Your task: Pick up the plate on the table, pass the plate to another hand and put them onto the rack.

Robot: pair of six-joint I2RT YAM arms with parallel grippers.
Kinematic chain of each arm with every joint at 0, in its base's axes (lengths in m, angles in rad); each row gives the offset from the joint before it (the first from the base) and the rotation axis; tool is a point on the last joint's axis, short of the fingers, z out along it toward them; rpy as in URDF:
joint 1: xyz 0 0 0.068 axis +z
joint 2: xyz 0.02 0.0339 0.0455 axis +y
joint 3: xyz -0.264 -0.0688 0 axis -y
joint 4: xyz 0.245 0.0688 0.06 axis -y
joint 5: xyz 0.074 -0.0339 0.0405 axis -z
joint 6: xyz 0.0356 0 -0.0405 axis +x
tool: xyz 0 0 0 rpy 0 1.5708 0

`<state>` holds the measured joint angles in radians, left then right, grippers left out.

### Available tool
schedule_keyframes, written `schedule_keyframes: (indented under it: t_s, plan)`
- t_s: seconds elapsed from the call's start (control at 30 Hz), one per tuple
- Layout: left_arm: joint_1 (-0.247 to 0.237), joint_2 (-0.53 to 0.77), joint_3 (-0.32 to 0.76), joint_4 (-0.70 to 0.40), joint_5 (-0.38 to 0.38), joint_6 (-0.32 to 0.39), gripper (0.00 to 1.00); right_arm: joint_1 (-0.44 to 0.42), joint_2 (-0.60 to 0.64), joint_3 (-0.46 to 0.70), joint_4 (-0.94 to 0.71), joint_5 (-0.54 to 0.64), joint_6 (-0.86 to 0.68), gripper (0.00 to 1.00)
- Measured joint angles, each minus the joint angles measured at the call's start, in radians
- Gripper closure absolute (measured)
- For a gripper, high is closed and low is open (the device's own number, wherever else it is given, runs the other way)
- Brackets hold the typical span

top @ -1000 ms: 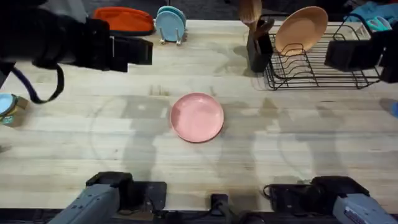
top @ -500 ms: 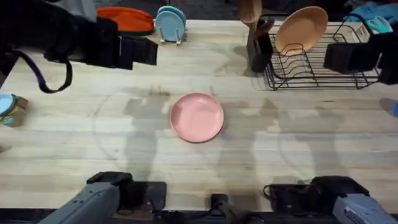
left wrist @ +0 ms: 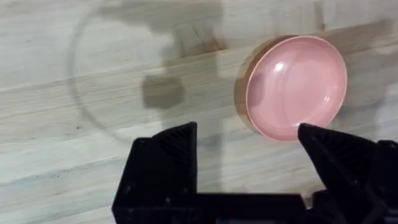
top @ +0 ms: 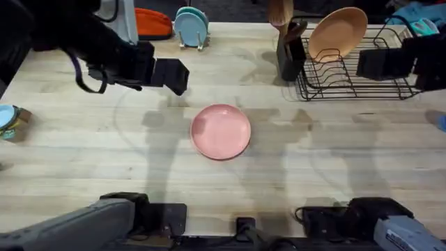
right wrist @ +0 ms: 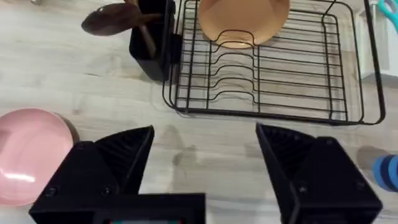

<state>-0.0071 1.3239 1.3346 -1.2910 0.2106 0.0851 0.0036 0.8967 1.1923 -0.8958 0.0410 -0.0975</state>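
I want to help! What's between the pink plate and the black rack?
Just bare table between the plate and the rack, seen from overhead.

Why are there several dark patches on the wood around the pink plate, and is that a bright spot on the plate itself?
In the overhead view, the grey patches on the table beside the pink plate are soft, overlapping shadows, probably of the arms under several lamps. The left wrist view shows one such shadow patch and a pale glare streak on the plate. The right wrist view shows a similar highlight on it.
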Motion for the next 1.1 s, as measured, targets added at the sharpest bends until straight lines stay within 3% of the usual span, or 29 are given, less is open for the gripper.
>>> schedule_keyframes:
  t_s: [0.27,0.53,0.57,0.87,1.0,1.03,1.1]
  plan:
    - [0.0,0.026,-0.079,0.113,0.007,-0.037,0.006,0.0,0.0,0.0,-0.003,-0.007,0.008,0.004]
    - [0.0,0.026,-0.261,0.227,0.02,-0.104,0.004,0.0,0.0,0.0,-0.013,-0.161,0.019,0.004]
    - [0.0,0.026,-0.354,0.345,0.116,-0.129,0.006,0.0,0.014,0.001,-0.032,-0.244,0.022,0.004]
    - [-0.005,0.026,-0.431,0.402,0.194,-0.138,0.006,0.0,0.043,0.001,-0.029,-0.26,0.023,0.004]
    - [-0.051,0.026,-0.436,0.425,0.186,-0.139,0.006,0.0,0.061,0.002,-0.027,-0.26,0.023,0.004]
    - [-0.12,0.026,-0.436,0.436,0.146,-0.14,0.006,0.0,0.07,0.002,-0.025,-0.26,0.023,0.004]
    - [-0.164,0.026,-0.436,0.436,0.1,-0.153,0.005,0.0,0.071,0.002,-0.025,-0.26,0.023,0.004]
